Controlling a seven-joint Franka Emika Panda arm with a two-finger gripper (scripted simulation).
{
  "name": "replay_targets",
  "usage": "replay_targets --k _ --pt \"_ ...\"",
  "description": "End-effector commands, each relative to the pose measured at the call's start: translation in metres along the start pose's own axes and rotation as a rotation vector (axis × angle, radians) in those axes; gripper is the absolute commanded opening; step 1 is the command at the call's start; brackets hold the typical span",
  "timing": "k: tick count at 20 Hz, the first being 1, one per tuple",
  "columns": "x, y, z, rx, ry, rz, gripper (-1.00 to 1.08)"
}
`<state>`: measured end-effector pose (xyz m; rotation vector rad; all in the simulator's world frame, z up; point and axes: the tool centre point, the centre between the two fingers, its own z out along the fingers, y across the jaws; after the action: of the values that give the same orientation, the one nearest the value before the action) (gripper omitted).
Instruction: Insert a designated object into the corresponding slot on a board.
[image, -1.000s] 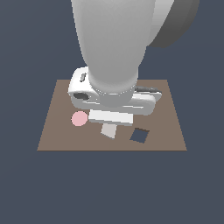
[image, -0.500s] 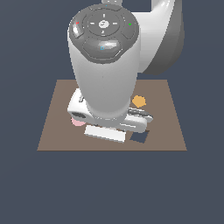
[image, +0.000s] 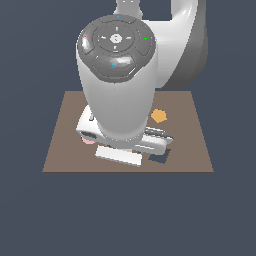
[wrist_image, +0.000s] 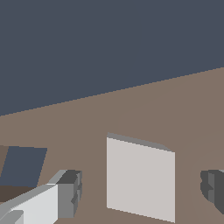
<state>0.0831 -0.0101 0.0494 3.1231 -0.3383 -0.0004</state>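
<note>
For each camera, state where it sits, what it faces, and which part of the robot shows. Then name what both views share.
Exterior view: off the arm, raised, looking down at the board; the arm's bulk fills the middle and hides the tile; orange pentagon visible.
Wrist view: on the wrist, low over the board, facing the grey tile between the fingers of the open gripper.
Shared: the board and the navy slot.
</note>
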Motion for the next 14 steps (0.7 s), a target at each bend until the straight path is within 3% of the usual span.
replay_targets --k 1,11,12,14 --pt "0.0 0.0 0.0 0.0 0.0 0.0 1.0" --pt "0.0 0.0 0.019 0.0 0.0 -0.001 1.0" --pt "0.0 0.0 0.019 0.0 0.0 -0.001 -1.0" --pt "0.0 0.0 0.019 0.0 0.0 -0.001 -1.0"
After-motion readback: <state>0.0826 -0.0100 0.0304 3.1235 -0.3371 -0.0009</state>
